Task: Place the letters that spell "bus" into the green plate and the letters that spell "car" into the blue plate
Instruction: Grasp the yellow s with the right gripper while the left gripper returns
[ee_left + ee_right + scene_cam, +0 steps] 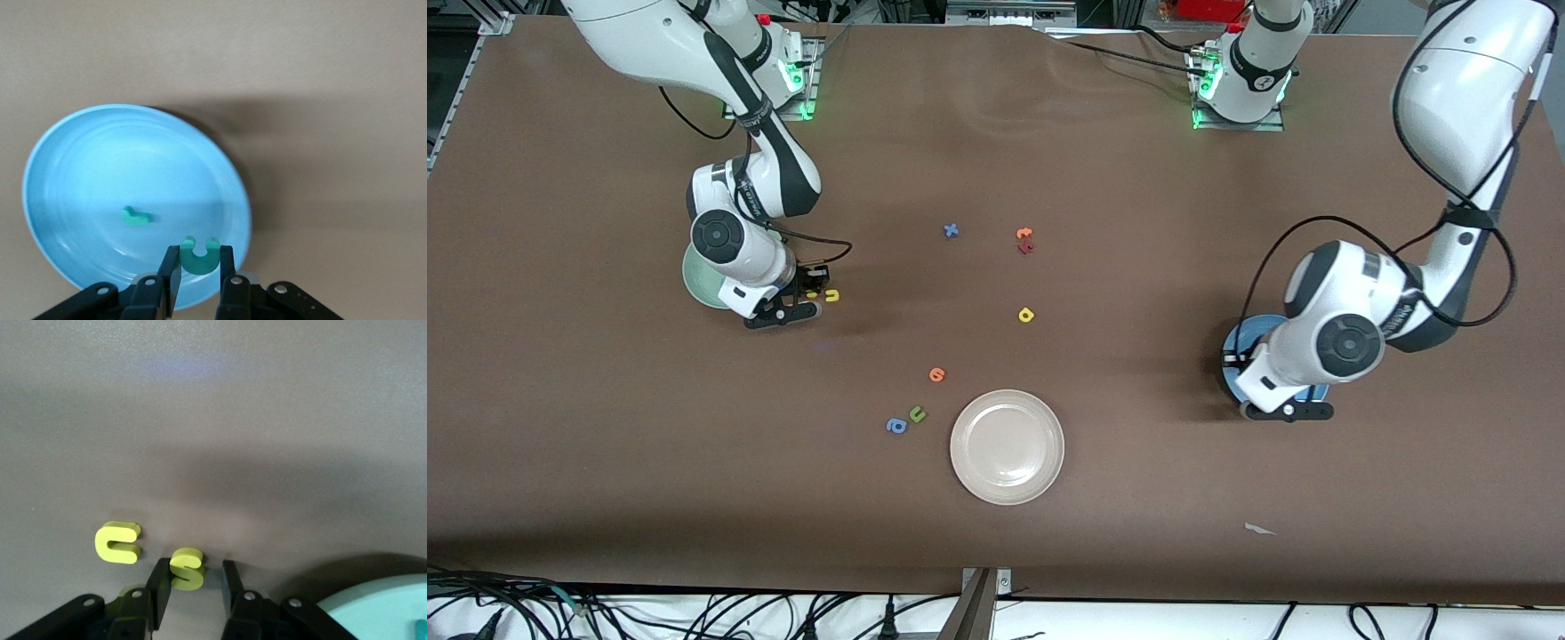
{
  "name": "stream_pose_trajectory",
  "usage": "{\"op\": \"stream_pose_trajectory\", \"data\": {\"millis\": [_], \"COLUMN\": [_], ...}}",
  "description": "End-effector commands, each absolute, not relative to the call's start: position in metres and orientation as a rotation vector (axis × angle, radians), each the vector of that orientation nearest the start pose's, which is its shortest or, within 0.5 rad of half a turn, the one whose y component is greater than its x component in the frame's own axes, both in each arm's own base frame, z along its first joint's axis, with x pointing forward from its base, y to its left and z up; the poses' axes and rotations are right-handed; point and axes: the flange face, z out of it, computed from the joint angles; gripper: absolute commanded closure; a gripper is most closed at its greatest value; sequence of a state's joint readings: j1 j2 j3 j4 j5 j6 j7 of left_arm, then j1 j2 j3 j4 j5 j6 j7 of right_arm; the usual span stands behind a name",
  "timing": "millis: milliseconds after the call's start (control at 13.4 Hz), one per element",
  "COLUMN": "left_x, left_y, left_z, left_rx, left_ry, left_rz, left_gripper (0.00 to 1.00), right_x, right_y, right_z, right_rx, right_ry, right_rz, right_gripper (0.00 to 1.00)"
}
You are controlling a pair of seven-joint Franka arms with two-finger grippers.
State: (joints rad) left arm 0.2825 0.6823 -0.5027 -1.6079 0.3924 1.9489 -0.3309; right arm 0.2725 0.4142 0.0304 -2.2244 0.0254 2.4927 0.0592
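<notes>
Yellow "s" between the jaws, teal "c" held over blue

Yellow foam s (186,567): on the brown table (1138,498), just beside the green plate (695,283), between the fingers of the right gripper (193,583). We see one finger against it and a gap at the other, so the jaws are spread and the pinch is not yet made.

Yellow foam u (117,542): flat on the table just beside the s, outside the jaws.

Green plate: at the right arm's end of the table, mostly under that arm's wrist. A teal bit (421,628) shows at its edge in the right wrist view; we cannot tell which letter.

Teal foam c (200,255): pinched upright in the left gripper (200,270), over the blue plate (80,167).

Teal letter (137,215), which we take for the r: lying in the blue plate.

Yellow a (1025,315): on the table mid-way between the two arms, untouched.

Not for sorting: cream-white plate (1007,446), green u (917,413), blue a (895,426), blue x (951,230), orange letter (936,374), orange and dark red pair (1024,240).

Step in hand, as we judge it: gripping the s, dropping the c. Next, the right jaws should shut squarely on the s without nudging the u, then lift it over the green rim; the left should release the c.
</notes>
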Motion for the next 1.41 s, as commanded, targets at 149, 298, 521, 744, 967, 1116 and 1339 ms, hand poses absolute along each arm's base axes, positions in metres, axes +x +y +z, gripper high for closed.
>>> {"op": "stream_pose_trajectory", "data": {"millis": [149, 298, 521, 744, 967, 1116, 1339], "left_x": [0.657, 0.659, 0.653, 0.641, 0.612, 0.600, 0.571], "left_y": [-0.045, -0.053, -0.113, -0.182, -0.266, -0.313, -0.375], "left_z": [0.214, 0.222, 0.234, 0.243, 0.240, 0.244, 0.239], "left_rx": [-3.023, -3.042, -3.158, -3.202, -3.201, -3.218, -3.185], "left_ry": [0.345, 0.321, -0.025, -0.256, -0.459, -0.612, -0.780], "left_rz": [0.458, 0.440, 0.463, 0.412, 0.347, 0.268, 0.200], "left_gripper": [0.01, 0.00, 0.00, 0.00, 0.00, 0.00, 0.00], "right_x": [0.506, 0.508, 0.512, 0.519, 0.520, 0.516, 0.497], "right_y": [0.159, 0.158, 0.156, 0.138, 0.096, 0.059, 0.032], "right_z": [0.174, 0.180, 0.225, 0.281, 0.318, 0.320, 0.281], "right_rx": [-3.107, -3.108, -3.116, -3.125, -3.128, -3.121, -3.112], "right_ry": [-0.335, -0.322, -0.227, -0.172, -0.087, -0.003, 0.027], "right_rz": [0.217, 0.210, 0.211, 0.291, 0.367, 0.443, 0.527], "right_gripper": [0.88, 0.88, 0.88, 0.88, 0.88, 0.88, 0.88]}}
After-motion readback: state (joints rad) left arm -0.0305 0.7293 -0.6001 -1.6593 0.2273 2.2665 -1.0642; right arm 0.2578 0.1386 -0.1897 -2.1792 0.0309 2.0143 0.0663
